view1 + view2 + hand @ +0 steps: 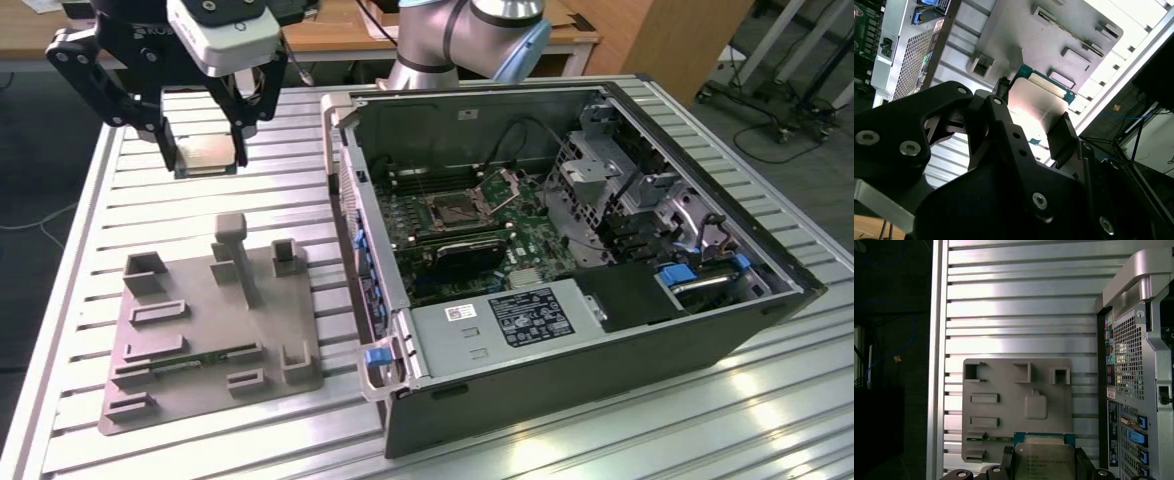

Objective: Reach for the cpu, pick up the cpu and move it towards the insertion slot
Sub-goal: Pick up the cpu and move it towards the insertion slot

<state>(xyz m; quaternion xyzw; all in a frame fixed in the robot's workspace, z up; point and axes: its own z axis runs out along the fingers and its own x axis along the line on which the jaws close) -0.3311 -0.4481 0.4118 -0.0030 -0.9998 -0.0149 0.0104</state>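
- Black gripper (206, 162) clenched on the cpu (1044, 460), a shiny square chip with a printed lid, beside the computer case (601, 360).
- Insertion slot (451, 210): silvery frame inside that case.

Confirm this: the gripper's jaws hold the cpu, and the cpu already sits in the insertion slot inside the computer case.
The place is wrong. The gripper does hold the cpu in its jaws, but the exterior view shows the cpu hanging above the slatted table, outside the computer case and well apart from the insertion slot.
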